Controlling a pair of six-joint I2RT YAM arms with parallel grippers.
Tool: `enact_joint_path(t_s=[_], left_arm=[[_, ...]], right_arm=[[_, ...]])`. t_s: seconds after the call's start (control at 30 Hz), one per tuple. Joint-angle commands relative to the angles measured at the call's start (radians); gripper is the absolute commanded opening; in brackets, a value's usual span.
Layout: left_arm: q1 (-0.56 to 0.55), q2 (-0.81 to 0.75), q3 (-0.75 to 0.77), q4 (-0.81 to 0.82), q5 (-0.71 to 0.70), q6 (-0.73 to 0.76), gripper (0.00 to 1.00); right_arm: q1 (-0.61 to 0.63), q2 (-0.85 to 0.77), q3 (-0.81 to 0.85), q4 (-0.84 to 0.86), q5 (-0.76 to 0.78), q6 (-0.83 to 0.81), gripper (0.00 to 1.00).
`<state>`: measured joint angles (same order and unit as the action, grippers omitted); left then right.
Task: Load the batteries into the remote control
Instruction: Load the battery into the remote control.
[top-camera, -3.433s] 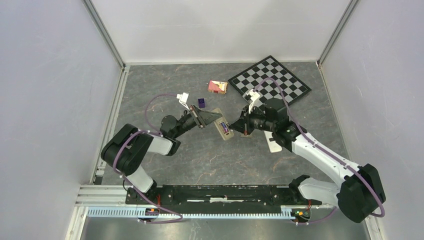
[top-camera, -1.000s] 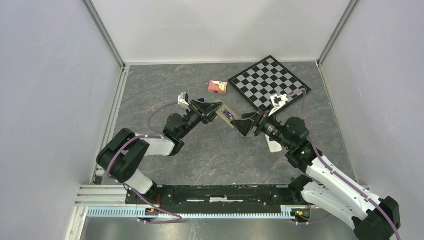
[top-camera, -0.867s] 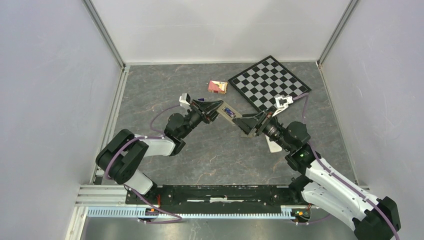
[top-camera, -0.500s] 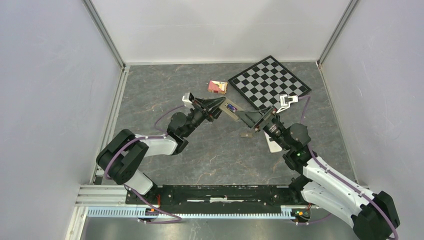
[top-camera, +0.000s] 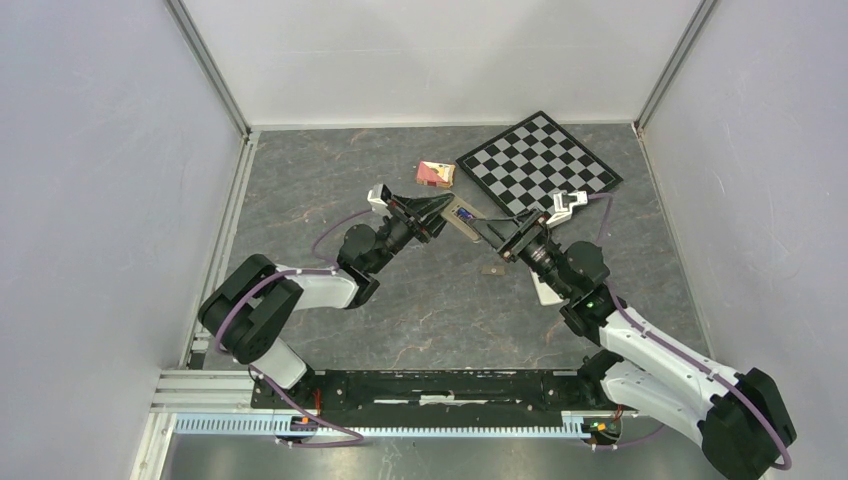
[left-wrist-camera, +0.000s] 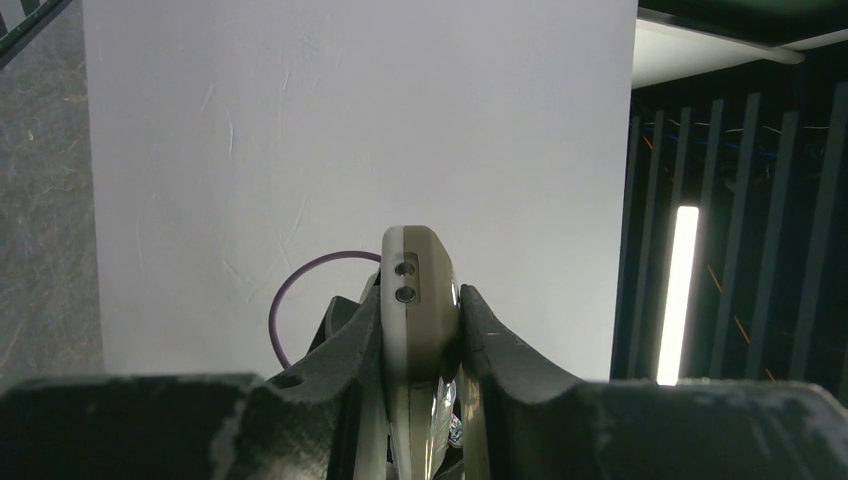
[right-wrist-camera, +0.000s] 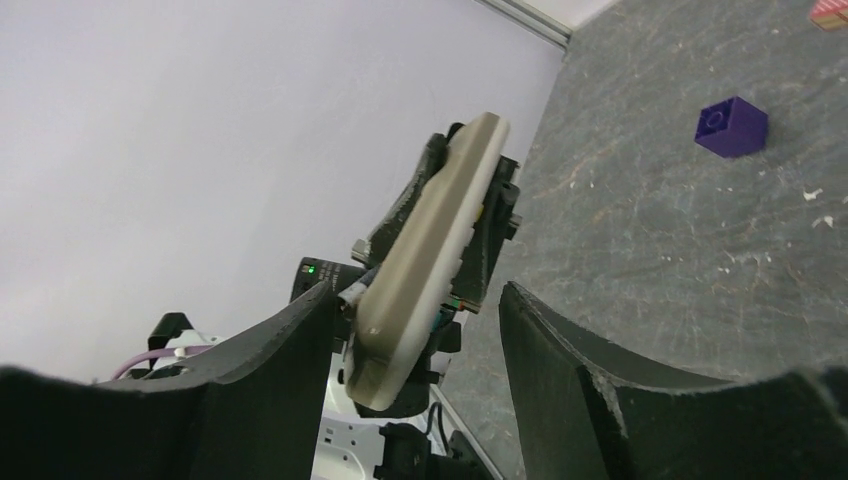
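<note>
Looks partway done, no further. Can make out one dark blue battery seated in the bay of the remote control, bay side turned up toward the top camera. Cannot tell whether a second sits beside it, too small. No loose battery made out on the counter in the top view. Also spotted: a small dark piece lying on the counter just near of the two pincers, possibly the bay cover but hard to say. So probably left to do: confirm or add the remaining cell, then close the bay. Holds the remote control off the counter in the left pincer, fingers pressed onto both sides of one end, its tip poking out past them in the left wrist view. Reaches with the left arm forward and inward, forearm low, wrist pointing at the other arm. Comes in from the opposite side with the right pincer, fingers spread either side of the remote's free end, a gap showing on each side, so nothing pinched there as far as the right wrist view tells. Leans the right arm forward and to the left over a white remote lying on the counter. Seen beyond the remote in the right wrist view: a purple block on the counter, well apart.
</note>
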<state>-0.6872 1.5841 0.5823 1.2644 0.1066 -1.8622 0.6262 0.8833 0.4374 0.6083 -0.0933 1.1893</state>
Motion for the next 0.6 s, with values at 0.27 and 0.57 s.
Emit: enact_joint_path(t_s=[0.27,0.57], left_arm=[[-0.005,-0.016,0.037,0.075,0.018,0.11,0.02],[-0.005,-0.042,0.052,0.1,0.035,0.225,0.02]], right_arm=[[-0.003,0.008,0.027,-0.031,0.017,0.052,0.57],[-0.011,0.023,0.019,-0.129,0.015,0.082,0.42]])
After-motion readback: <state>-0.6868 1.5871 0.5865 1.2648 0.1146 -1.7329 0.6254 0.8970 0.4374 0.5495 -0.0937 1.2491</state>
